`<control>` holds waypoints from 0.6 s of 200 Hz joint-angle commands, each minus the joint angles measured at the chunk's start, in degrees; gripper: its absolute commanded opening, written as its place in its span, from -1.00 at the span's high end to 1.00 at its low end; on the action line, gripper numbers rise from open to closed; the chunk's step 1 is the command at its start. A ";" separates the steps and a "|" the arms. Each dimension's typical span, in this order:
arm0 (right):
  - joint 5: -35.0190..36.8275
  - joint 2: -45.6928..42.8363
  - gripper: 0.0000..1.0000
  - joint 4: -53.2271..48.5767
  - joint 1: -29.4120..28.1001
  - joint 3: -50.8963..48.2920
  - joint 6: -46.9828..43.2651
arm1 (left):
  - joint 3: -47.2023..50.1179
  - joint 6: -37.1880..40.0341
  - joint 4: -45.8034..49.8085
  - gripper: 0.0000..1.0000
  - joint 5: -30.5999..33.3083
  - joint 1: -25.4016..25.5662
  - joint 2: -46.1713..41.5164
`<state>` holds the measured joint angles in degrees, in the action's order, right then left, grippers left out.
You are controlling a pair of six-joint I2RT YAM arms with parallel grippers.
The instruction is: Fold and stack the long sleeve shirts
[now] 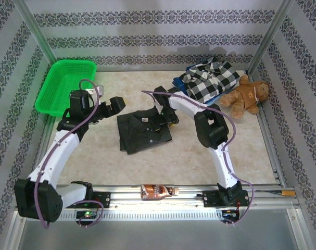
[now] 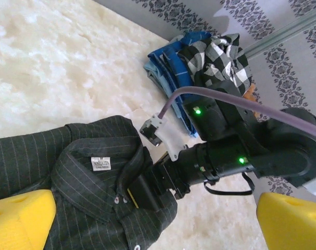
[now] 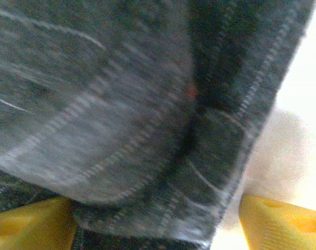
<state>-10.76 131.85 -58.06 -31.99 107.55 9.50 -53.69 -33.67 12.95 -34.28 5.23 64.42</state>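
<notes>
A dark charcoal pinstriped shirt [image 1: 143, 131] lies folded at mid-table, its collar and label [image 2: 101, 163] facing up. My left gripper [image 1: 112, 105] hovers just left of it, open wide, with the shirt [image 2: 85, 182] below and between its yellow fingertips [image 2: 20, 219]. My right gripper [image 1: 165, 119] is down on the shirt's right edge by the collar, and its black finger [image 2: 144, 191] rests on the cloth. Seen from the right wrist, pinstriped fabric [image 3: 147, 104] lies blurred between spread yellow fingertips [image 3: 282, 221]. A checked flannel shirt [image 1: 210, 79] sits on a blue garment [image 2: 165, 62] at the back right.
A green basket [image 1: 64, 86] stands at the back left. A brown teddy bear [image 1: 249, 96] lies at the right, beside the checked shirt. A brown bottle [image 1: 158, 191] lies on the front rail between the arm bases. Metal frame posts rise at the back corners.
</notes>
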 commanded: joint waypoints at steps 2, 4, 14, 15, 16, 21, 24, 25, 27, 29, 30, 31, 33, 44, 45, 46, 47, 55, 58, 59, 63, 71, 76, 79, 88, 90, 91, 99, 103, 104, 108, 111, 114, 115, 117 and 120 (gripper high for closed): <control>-2.55 5.02 -0.32 1.20 -0.95 4.21 -1.07 | -0.19 0.74 5.16 -1.00 2.36 -0.40 -3.64; -2.54 5.31 -0.29 1.20 -0.99 4.28 -1.00 | -0.36 0.85 5.42 -1.00 2.44 -0.47 -3.90; -1.97 6.58 -0.06 0.99 -1.63 5.09 -0.51 | -1.18 1.06 7.27 -1.00 3.31 -0.65 -4.83; -1.93 6.75 -0.04 0.92 -1.70 5.20 -0.57 | -1.26 1.06 7.44 -1.00 3.42 -0.66 -4.88; -1.87 6.84 -0.02 0.88 -1.73 5.29 -0.51 | -1.29 1.06 7.57 -1.00 3.47 -0.66 -4.99; -1.18 7.47 0.13 0.55 -2.15 5.81 -0.37 | -1.65 1.13 8.28 -1.00 3.90 -0.66 -5.43; -0.69 7.86 0.23 0.32 -2.30 6.17 -0.35 | -1.94 1.21 8.58 -1.00 4.02 -0.71 -5.57; -0.50 7.97 0.24 0.23 -2.39 6.31 -0.26 | -1.99 1.27 8.67 -1.00 4.03 -0.73 -5.64; -0.14 8.15 0.31 0.05 -2.56 6.50 -0.20 | -2.13 1.36 8.91 -1.00 4.09 -0.75 -5.78; 0.26 8.40 0.37 -0.12 -2.69 6.75 -0.19 | -2.28 1.51 9.10 -1.00 4.19 -0.75 -5.86; 0.41 8.45 0.40 -0.21 -2.75 6.86 -0.18 | -2.33 1.55 9.15 -1.00 4.16 -0.75 -5.87; 0.62 8.53 0.42 -0.30 -2.87 7.01 -0.18 | -2.40 1.61 9.31 -1.00 4.19 -0.75 -5.88; 0.91 8.71 0.46 -0.41 -3.03 7.27 -0.16 | -2.58 1.77 9.53 -1.00 4.28 -0.75 -5.93; 3.13 9.29 0.67 -0.72 -3.58 8.39 -0.21 | -3.41 2.65 10.92 -1.00 4.93 -0.75 -6.15; 3.26 9.29 0.69 -0.73 -3.59 8.43 -0.19 | -3.51 2.69 11.03 -1.00 4.97 -0.75 -6.15; 3.45 9.30 0.70 -0.78 -3.65 8.54 -0.14 | -3.61 2.76 11.12 -1.00 5.04 -0.75 -6.15; 3.90 9.30 0.71 -0.80 -3.67 8.59 -0.12 | -3.61 2.83 11.17 -1.00 5.11 -0.75 -6.15; 8.28 9.03 0.86 -1.58 -3.69 9.72 0.27 | -3.91 3.37 11.56 -1.00 5.66 -0.84 -6.24; 10.79 8.59 0.89 -1.95 -3.89 10.05 0.48 | -3.93 3.49 11.57 -1.00 5.91 -0.85 -6.28; 11.70 8.37 0.91 -2.00 -3.93 10.14 0.50 | -3.90 3.51 11.57 -1.00 6.03 -0.80 -6.26; 15.27 7.24 0.98 -1.89 -4.18 10.04 0.09 | -3.83 3.52 11.53 -1.00 6.70 -0.88 -6.32; 21.18 3.81 1.00 -0.28 -4.65 8.75 -1.44 | -3.27 2.93 10.64 -1.00 7.96 -0.84 -6.51; 24.47 1.42 1.00 0.83 -4.76 7.84 -2.62 | -2.84 2.37 9.62 -1.00 8.32 -0.84 -6.50; 26.40 0.08 1.00 1.28 -4.69 7.41 -3.34 | -2.51 2.07 8.88 -1.00 8.23 -0.84 -6.50; 31.83 -3.31 1.00 1.76 -4.49 7.27 -5.66 | -1.63 0.85 6.08 -1.00 7.85 -0.84 -6.36; 32.97 -3.87 1.00 1.64 -4.49 7.44 -6.36 | -1.42 0.53 5.50 -1.00 7.75 -0.82 -6.27; 33.51 -4.14 1.00 1.60 -4.40 7.56 -6.70 | -1.38 0.31 5.11 -1.00 7.70 -0.79 -6.21; 37.43 -6.11 1.00 0.78 -3.98 8.72 -9.18 | -0.60 -1.18 2.21 -1.00 7.09 -0.76 -5.69; 39.10 -6.90 1.00 0.23 -3.70 9.48 -10.33 | -0.34 -1.72 0.83 -1.00 6.78 -0.71 -5.33; 39.52 -7.06 1.00 0.10 -3.66 9.64 -10.62 | -0.35 -1.87 0.58 -1.00 6.73 -0.69 -5.21; 41.09 -7.86 1.00 -0.38 -3.36 10.37 -11.62 | -0.13 -2.39 -0.67 -1.00 6.53 -0.58 -4.75; 42.14 -8.43 1.00 -0.72 -3.12 10.74 -12.57 | -0.02 -2.61 -1.43 -1.00 6.45 -0.51 -4.37; 43.05 -9.10 1.00 -0.88 -2.96 11.14 -13.41 | 0.05 -2.85 -2.12 -1.00 6.44 -0.35 -3.94; 43.39 -9.35 1.00 -0.94 -2.85 11.25 -13.65 | 0.07 -2.87 -2.30 -1.00 6.43 -0.33 -3.82; 44.01 -9.80 1.00 -0.98 -2.71 11.38 -14.16 | 0.08 -2.89 -2.73 -1.00 6.53 -0.27 -3.59; 44.66 -10.37 1.00 -0.90 -2.61 11.51 -15.03 | 0.06 -2.85 -3.27 -1.00 6.65 -0.06 -3.14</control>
<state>16.23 130.39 -58.13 -37.23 115.48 2.72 -54.70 -33.93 18.04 -27.99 5.13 59.20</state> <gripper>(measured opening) 0.070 0.999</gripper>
